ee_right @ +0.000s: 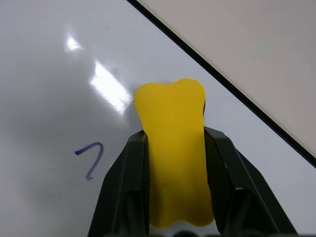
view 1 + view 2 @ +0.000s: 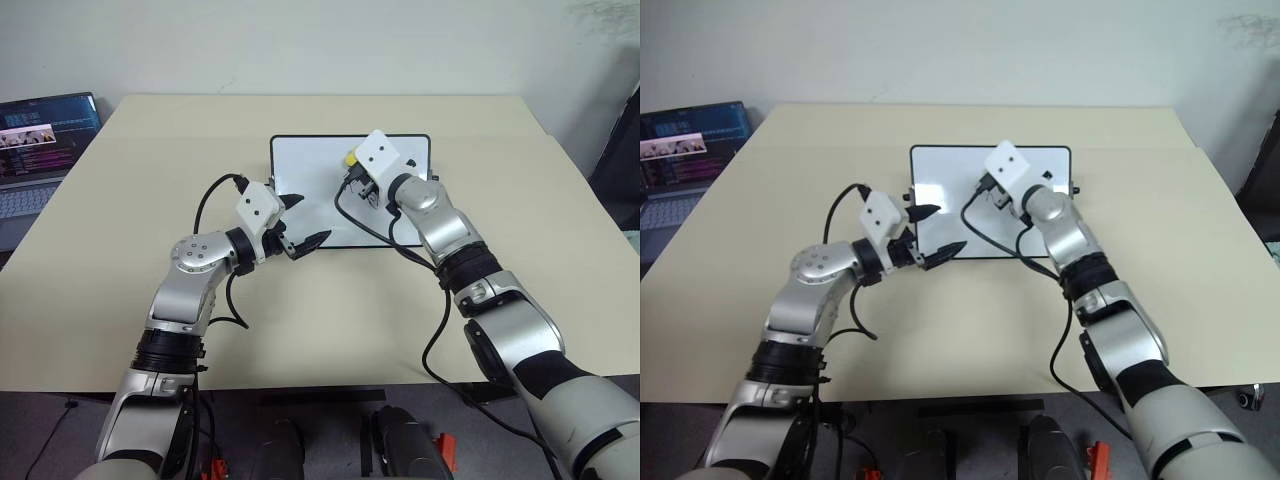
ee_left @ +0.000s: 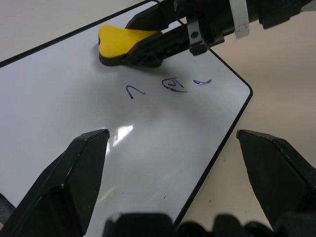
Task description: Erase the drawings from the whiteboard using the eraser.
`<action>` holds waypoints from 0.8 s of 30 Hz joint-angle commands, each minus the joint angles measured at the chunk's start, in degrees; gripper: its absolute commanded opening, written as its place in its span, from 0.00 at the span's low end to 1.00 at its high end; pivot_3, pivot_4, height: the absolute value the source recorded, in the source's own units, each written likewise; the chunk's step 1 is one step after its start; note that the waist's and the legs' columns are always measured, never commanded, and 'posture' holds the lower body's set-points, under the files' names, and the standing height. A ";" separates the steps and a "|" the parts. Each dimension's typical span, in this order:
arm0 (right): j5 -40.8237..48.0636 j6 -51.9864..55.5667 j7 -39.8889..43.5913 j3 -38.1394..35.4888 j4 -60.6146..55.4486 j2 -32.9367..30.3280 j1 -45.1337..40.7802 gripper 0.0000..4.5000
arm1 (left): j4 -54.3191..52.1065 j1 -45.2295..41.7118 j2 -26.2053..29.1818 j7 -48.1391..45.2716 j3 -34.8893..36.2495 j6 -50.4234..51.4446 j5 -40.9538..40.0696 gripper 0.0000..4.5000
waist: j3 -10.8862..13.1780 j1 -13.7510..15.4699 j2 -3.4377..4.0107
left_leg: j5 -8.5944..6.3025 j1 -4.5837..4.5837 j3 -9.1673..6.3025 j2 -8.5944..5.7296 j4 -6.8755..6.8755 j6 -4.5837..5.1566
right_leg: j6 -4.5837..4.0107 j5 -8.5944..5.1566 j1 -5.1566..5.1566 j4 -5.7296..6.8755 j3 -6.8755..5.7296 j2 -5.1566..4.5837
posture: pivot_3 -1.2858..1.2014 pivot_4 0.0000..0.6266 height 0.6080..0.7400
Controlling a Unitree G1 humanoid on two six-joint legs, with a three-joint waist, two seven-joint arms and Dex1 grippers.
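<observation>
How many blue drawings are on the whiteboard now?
3, in a short row on the whiteboard: a hook, a loop and a small mark. The arm may hide more.

A beige table [image 2: 150, 180] stands against a plain pale wall [image 2: 300, 45].

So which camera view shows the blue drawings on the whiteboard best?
The left wrist view: all three drawings lie in a row on the whiteboard, unobstructed, near the eraser. The right wrist view shows one hook-shaped mark beside the eraser. In both eye views the right arm covers them.
</observation>
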 commanded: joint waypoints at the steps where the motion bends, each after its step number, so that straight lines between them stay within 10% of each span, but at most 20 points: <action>1: -1.51 -0.19 3.11 2.39 3.05 1.65 0.89 0.26 | -2.04 -0.33 0.64 0.51 1.05 -0.47 -0.28 1.00 | -0.01 -0.18 0.00 | 0.00 0.03 0.01 0.00 0.01 0.00 | 0.01 0.00 0.03 0.00 0.01 0.00 | 0.52 0.24 1.00; 10: 1.29 5.18 12.08 1.55 0.05 3.21 5.65 0.26 | -2.35 -0.17 1.15 0.64 1.55 -0.23 -0.45 1.00 | -0.07 -0.27 -0.04 | 0.05 0.14 -0.05 0.00 0.10 0.02 | 0.29 -0.11 0.13 0.14 0.00 0.03 | 0.52 0.24 1.00; 24: 0.73 4.18 2.92 -2.81 5.90 -5.05 2.47 0.25 | -1.51 -1.23 0.69 0.61 0.83 -0.37 -0.29 1.00 | -0.12 0.73 -0.12 | 0.28 0.13 -0.12 -0.09 0.15 0.25 | 0.28 0.01 0.30 0.02 0.03 0.04 | 0.52 0.24 1.00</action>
